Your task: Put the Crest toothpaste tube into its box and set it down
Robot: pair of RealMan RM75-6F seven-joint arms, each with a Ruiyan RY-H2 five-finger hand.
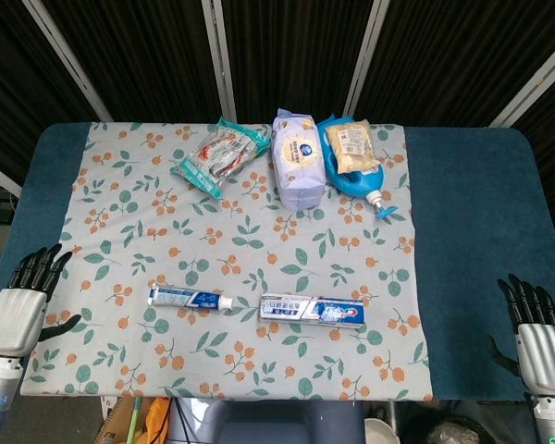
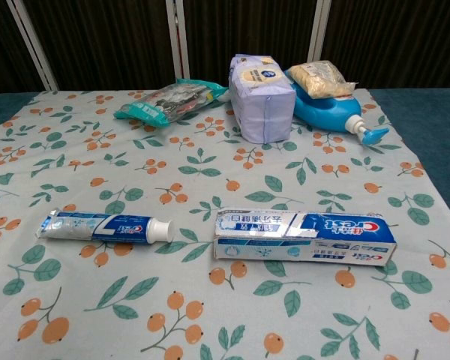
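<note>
The Crest toothpaste tube (image 2: pixel 105 226) lies flat on the floral cloth (image 1: pixel 166 231) toward six o'clock, cap end pointing to three o'clock, and just beyond that cap, near but not touching, lies its box (image 2: pixel 305 235), lengthwise along the same line. I judge nothing of the task done yet: the tube is outside, and I cannot tell whether the box's flap nearest the cap is open or whether anything is inside. All is left: lifting both, sliding the tube in, and setting the box down. My left hand (image 1: pixel 20 306) hangs off the cloth's edge at about eight o'clock, fingers spread and holding nothing; my right hand (image 1: pixel 535 336) sits at about four o'clock, likewise spread and empty, well apart from the box. Farther out, at twelve o'clock, a wipes pack (image 1: pixel 298 159) stands between a snack packet (image 1: pixel 220 154) and a blue pump bottle (image 1: pixel 361 180) with a small bag (image 1: pixel 350 143) resting on top.
</note>
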